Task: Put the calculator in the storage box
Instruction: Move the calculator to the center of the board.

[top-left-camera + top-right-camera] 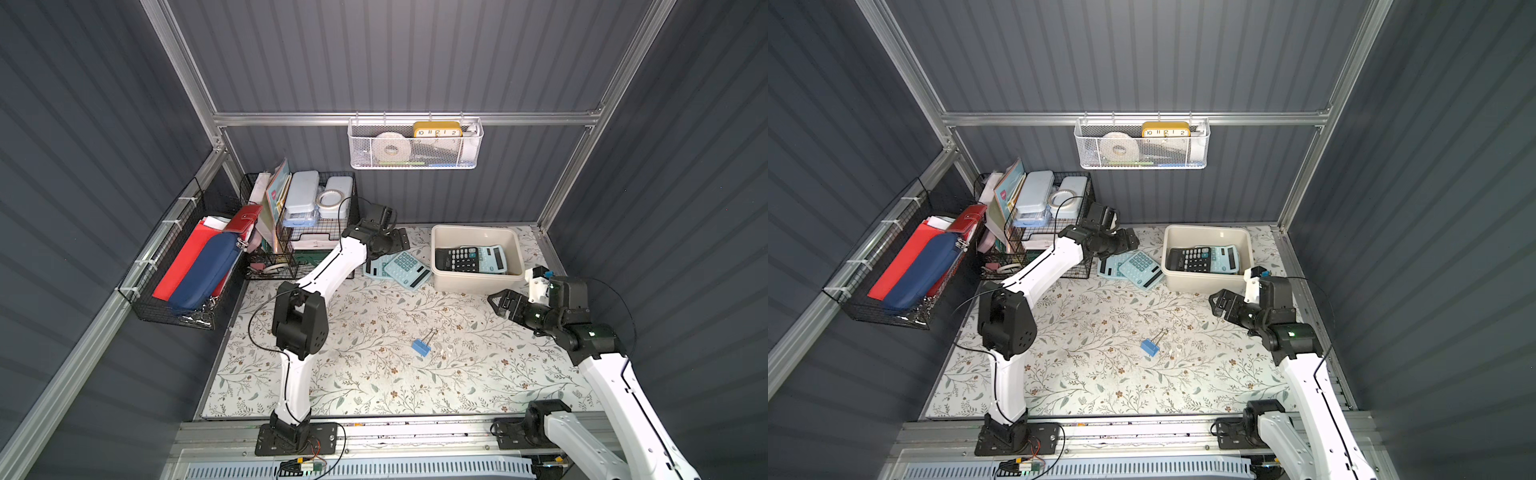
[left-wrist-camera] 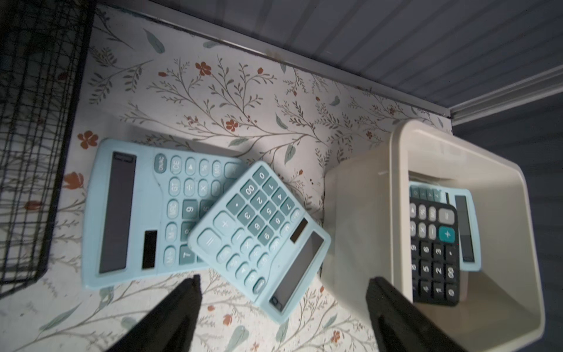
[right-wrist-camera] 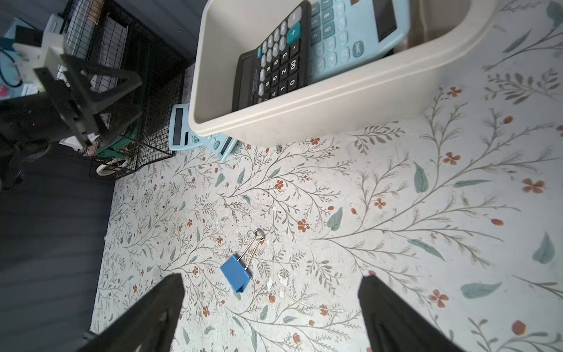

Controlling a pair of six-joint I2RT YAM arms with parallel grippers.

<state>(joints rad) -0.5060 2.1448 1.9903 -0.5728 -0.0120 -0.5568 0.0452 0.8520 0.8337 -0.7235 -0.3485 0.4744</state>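
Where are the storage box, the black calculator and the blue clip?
storage box (image 1: 469, 283): in a top view, on its front wall.
black calculator (image 1: 462, 261): in a top view, on its keypad.
blue clip (image 1: 420, 347): in a top view, on its blue body.

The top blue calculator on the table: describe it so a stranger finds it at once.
Find the cream storage box at the floral table's back. Just outside it, toward the black wire basket, two light-blue calculators overlap. It is the top blue calculator, lying askew across the lower calculator and nearer the box.
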